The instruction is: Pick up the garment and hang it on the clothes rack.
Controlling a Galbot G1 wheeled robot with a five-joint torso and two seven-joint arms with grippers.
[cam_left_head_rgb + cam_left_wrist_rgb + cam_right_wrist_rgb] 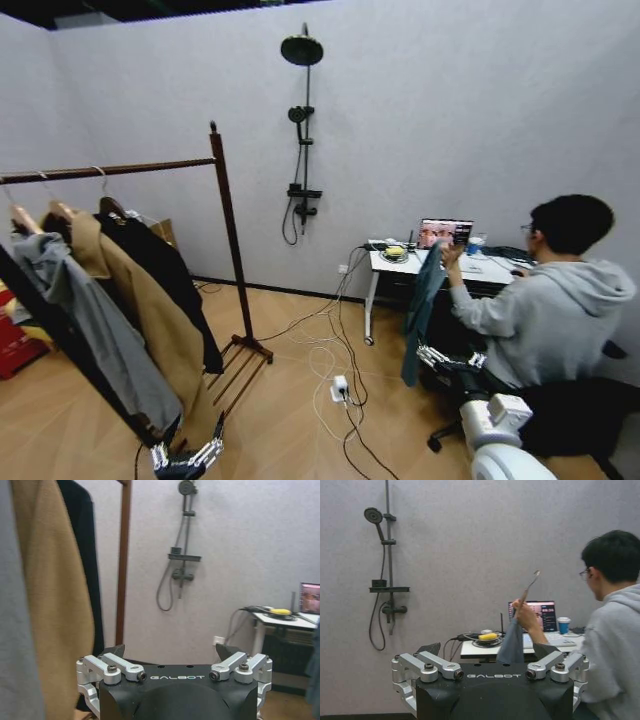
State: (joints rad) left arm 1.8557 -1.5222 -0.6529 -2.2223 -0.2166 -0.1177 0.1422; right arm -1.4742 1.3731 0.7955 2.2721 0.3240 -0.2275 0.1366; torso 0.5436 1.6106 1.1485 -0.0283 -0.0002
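The clothes rack (228,240) is dark reddish-brown wood with one horizontal bar, and stands at the left; its post (123,560) also appears in the left wrist view. The garment (165,270), a long black coat, hangs from the bar on a hanger, behind a tan coat (150,310) and a grey hooded top (85,320). Its black sleeve (82,555) shows beside the tan cloth. My left gripper (185,460) (170,652) is low, just in front of the hanging clothes, open and empty. My right gripper (445,357) (487,650) is open and empty, pointing at the desk.
A seated person holds up a dark teal garment (422,310) (510,642) on a hanger by a white desk (400,265) with a laptop. Cables and a power strip (340,385) lie on the wooden floor. A shower fitting (300,130) hangs on the back wall.
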